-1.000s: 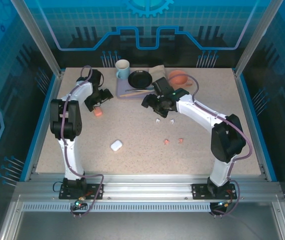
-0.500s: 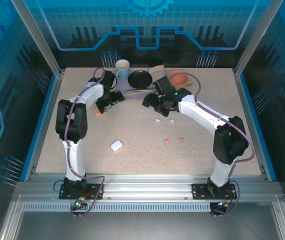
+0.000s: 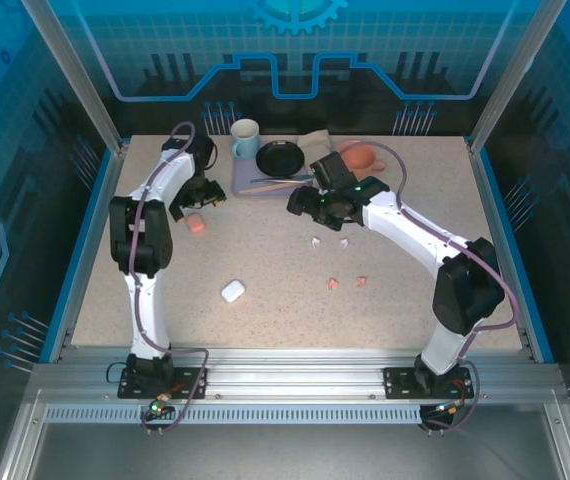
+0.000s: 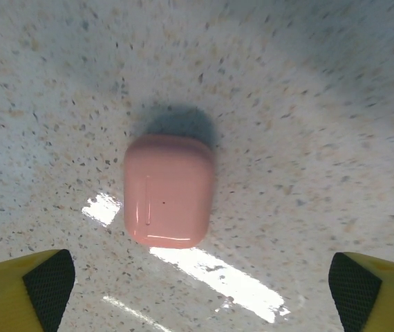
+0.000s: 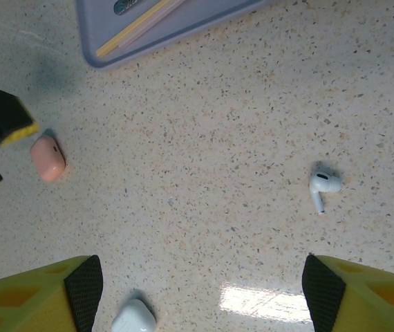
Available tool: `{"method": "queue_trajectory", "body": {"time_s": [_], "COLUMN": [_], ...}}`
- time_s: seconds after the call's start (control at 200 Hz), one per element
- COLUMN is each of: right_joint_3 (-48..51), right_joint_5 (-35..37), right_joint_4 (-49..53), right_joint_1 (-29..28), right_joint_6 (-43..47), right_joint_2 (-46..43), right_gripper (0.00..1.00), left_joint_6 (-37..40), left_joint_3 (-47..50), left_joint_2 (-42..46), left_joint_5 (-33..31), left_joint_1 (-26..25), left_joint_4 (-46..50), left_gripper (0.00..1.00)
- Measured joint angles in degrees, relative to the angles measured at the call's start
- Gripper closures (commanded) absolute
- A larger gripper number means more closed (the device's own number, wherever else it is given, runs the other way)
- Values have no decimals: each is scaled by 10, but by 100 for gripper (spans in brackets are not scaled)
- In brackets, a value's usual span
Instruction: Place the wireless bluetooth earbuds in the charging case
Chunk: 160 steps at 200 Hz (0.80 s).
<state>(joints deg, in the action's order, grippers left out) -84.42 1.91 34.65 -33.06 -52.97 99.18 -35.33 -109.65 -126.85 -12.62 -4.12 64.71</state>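
Note:
A closed salmon-pink charging case point(image 4: 169, 190) lies flat on the speckled table, just ahead of my open left gripper point(image 4: 200, 294), which hovers above it with nothing between its fingers. From above, that case point(image 3: 195, 224) sits just below the left gripper point(image 3: 198, 203). A closed white charging case point(image 3: 232, 291) lies nearer the front. Two white earbuds point(image 3: 315, 240) point(image 3: 345, 242) lie below my right gripper point(image 3: 302, 205), and two pink earbuds point(image 3: 333, 284) point(image 3: 362, 281) lie further forward. The right gripper point(image 5: 200, 294) is open and empty, with one white earbud point(image 5: 321, 185) ahead to its right, the white case point(image 5: 133, 318) by its left finger and the pink case point(image 5: 48, 158) far left.
A lavender tray point(image 3: 250, 187) at the back holds a black dish point(image 3: 280, 158) and a thin stick. A light blue mug point(image 3: 245, 138) and an orange bowl point(image 3: 357, 155) stand beside it. The tray's corner point(image 5: 169, 31) lies ahead of the right gripper.
The left gripper swung right toward the tray, then came back left and now hangs over the pink case. The right gripper rose slightly. Cases and earbuds have not moved.

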Motion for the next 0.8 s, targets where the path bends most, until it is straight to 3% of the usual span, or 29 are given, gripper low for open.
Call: {"method": "queue_trajectory", "body": {"time_s": [0.55,0.8], "right_joint_3": [16,16], "right_joint_5": [-8,-8], "right_joint_4": [-2,-2], "right_joint_1": [39,39], "right_joint_6": [6,6], "right_joint_2": [-22,-22], "right_gripper": [20,20], "left_joint_6": [14,14], "left_joint_3": [-24,5], "left_joint_2": [-53,-56], "left_joint_5": [18,49], "left_joint_1": [30,40], "left_joint_4": [45,25], "left_gripper": [20,22]}}
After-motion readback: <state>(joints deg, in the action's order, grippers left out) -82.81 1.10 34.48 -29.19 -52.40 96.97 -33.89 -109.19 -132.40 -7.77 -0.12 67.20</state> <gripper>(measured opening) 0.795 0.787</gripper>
